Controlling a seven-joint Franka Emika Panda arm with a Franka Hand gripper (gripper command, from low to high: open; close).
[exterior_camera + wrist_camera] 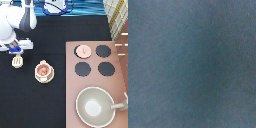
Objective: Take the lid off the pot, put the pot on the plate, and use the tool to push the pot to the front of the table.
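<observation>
The gripper (pixel 16 51) sits low at the exterior view's left, right at the tool (pixel 18 61), whose slotted head shows just below it. Whether it grips the tool, and whether the tool is clear of the table (pixel 45 105), cannot be told.

Toward the exterior view's right of the gripper, and slightly lower, the pot (pixel 43 70) stands on the plate (pixel 36 75), lid off, its reddish inside showing.

Farther to the right, well apart from the gripper, the lid (pixel 83 50) rests on the stove (pixel 120 75), at one burner's place beside the black burners (pixel 103 50). The sink lies near the exterior view's bottom right.

The wrist view shows only a plain blue-grey blur.
</observation>
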